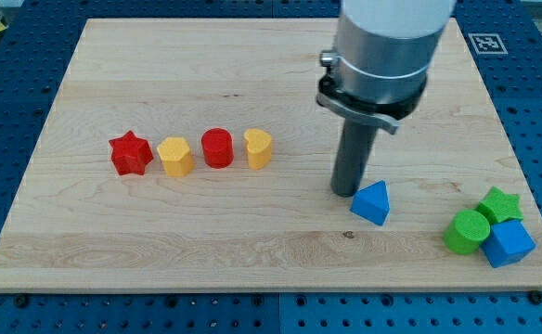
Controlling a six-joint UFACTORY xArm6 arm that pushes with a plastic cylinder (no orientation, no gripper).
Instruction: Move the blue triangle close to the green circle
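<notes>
The blue triangle (372,201) lies on the wooden board at the view's lower right of centre. The green circle (465,231) sits further to the view's right, near the board's lower right corner, about a block's width and a half from the triangle. My tip (348,191) is the lower end of the dark rod. It stands just at the triangle's left edge, touching it or nearly so.
A green star (500,204) and a blue cube (508,243) sit against the green circle at the view's right. A row at the view's left holds a red star (130,153), a yellow block (175,156), a red cylinder (217,147) and a yellow heart (258,148).
</notes>
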